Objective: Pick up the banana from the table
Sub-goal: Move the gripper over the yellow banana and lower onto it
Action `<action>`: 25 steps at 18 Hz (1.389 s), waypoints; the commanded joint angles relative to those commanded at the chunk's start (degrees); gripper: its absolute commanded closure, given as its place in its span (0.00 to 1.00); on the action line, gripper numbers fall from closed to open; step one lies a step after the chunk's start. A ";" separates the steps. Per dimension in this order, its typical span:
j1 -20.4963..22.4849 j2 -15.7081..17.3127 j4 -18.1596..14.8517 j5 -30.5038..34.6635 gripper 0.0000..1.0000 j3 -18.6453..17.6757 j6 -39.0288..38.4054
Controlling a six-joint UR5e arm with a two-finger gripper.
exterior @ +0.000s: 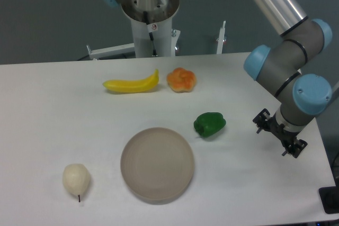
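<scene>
Tool (279, 135) empty, far from banana (132, 83)

Gripper (279, 137) fingers too small, foreshortened: spacing unclear. Table (42, 109) cut at left, bottom edges.

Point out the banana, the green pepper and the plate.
banana (131, 84), fixed camera, middle of its yellow body.
green pepper (210, 124), fixed camera, centre of its glossy side.
plate (127, 154), fixed camera, left rim.
</scene>
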 joint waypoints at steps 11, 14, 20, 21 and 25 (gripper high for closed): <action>-0.88 4.64 0.18 -3.60 0.00 -5.78 -0.09; -1.32 8.51 0.09 -4.48 0.00 -10.00 -0.09; -7.20 18.00 0.35 -4.83 0.00 -22.30 -1.14; -8.51 20.89 0.44 -5.01 0.00 -25.81 -2.19; -15.71 28.02 3.06 -5.01 0.00 -36.09 -7.45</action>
